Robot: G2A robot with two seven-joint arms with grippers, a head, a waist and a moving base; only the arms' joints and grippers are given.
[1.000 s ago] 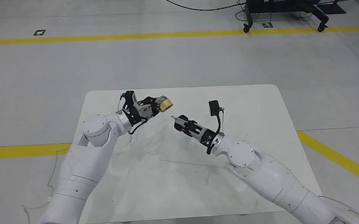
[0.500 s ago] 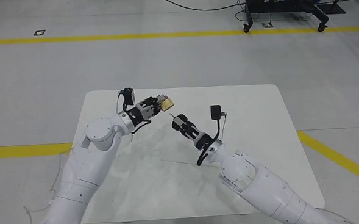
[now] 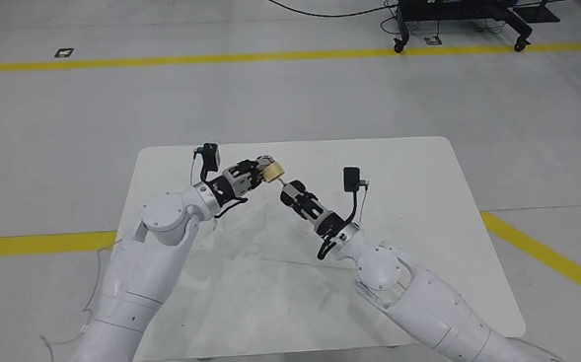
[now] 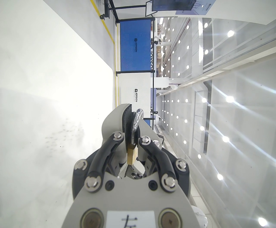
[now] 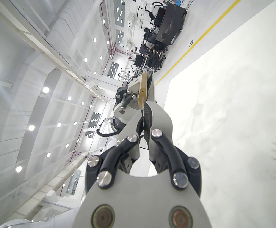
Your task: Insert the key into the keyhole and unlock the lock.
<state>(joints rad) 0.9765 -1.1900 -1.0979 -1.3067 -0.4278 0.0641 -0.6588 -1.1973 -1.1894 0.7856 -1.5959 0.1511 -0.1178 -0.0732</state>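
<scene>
Above table (image 3: 409, 175): left fingers (image 4: 116, 121) clamp brass, silver-shackled padlock (image 4: 132, 155); right fingers (image 5: 159, 116) pinch key (image 5: 142, 106).

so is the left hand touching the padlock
Touching: the left wrist view shows the padlock clamped in the left hand.

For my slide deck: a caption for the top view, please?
Left hand holds a brass padlock above the white table; right hand holds the key at its base.
</scene>
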